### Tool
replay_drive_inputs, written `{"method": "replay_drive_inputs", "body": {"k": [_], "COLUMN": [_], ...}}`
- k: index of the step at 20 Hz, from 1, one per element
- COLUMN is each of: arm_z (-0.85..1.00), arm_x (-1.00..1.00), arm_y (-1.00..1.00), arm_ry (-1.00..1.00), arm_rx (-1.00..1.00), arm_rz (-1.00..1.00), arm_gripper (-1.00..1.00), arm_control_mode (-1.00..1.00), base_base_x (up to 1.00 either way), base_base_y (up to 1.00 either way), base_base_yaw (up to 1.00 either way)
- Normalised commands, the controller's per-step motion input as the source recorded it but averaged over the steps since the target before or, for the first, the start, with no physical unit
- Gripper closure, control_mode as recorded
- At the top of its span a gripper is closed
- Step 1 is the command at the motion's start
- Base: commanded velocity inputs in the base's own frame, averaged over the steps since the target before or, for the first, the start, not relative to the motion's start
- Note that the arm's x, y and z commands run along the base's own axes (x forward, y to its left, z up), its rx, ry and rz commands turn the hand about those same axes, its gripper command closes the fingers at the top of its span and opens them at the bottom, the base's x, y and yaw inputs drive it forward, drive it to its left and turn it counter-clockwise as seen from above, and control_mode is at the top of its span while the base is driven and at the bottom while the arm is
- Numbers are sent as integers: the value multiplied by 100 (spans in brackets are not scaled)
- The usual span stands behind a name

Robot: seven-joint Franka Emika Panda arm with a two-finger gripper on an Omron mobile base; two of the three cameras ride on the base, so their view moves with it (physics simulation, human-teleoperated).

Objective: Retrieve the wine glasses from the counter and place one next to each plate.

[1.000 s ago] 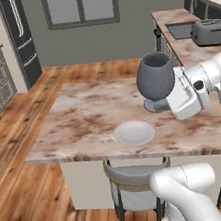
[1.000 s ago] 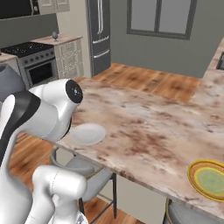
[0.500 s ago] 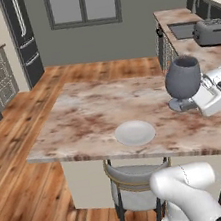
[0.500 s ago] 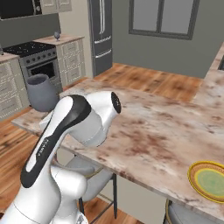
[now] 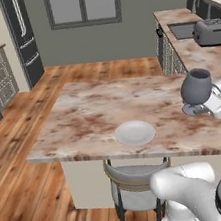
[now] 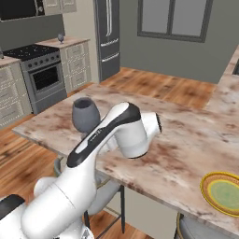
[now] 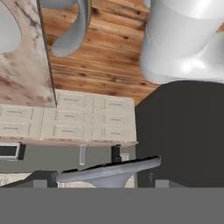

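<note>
One blue-grey wine glass [image 5: 196, 88] hangs upright over the marble island counter [image 5: 84, 122], to the right of the white-grey plate [image 5: 134, 132]. My gripper [image 5: 203, 108] is shut on its stem and foot, coming in from the right. From the right base view the glass bowl [image 6: 85, 114] shows left of my arm, which hides the white plate. The yellow-rimmed green plate [image 6: 224, 192] lies at the island's near right corner. Low in the hand view sits the glass's round foot [image 7: 109, 172]. A second small goblet [image 6: 60, 37] stands on the far counter by the stove.
A stool [image 5: 133, 179] is tucked under the island below the white plate. A toaster [image 5: 211, 30] and a sink [image 5: 183, 30] sit on the right-hand counter. A stove [image 6: 42, 74] and a fridge [image 6: 108, 32] stand across the wooden floor.
My arm has swung the held wine glass to the right and slightly lower, from above the plate area toward the island's right side. The plates have not moved.
</note>
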Motion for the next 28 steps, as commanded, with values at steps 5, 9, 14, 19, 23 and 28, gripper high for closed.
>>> {"method": "replay_drive_inputs", "body": {"k": [5, 9, 14, 19, 23, 28], "arm_z": [-58, -48, -47, -43, -38, -32], "arm_x": [30, 38, 36, 27, 30, 38], "arm_y": [-36, -2, 0, 0, 0, -6], "arm_ry": [-7, -6, -2, 0, 0, 0], "arm_rx": [-3, -5, -3, 0, 0, 0], "arm_rz": [3, -7, -14, -18, -14, -1], "arm_gripper": [100, 100, 100, 100, 100, 100], "arm_control_mode": [-100, -100, -100, -100, -100, -100], "base_base_x": [0, 0, 0, 0, 0, 0], "base_base_y": [0, 0, 0, 0, 0, 0], "base_base_yaw": [0, 0, 0, 0, 0, 0]}}
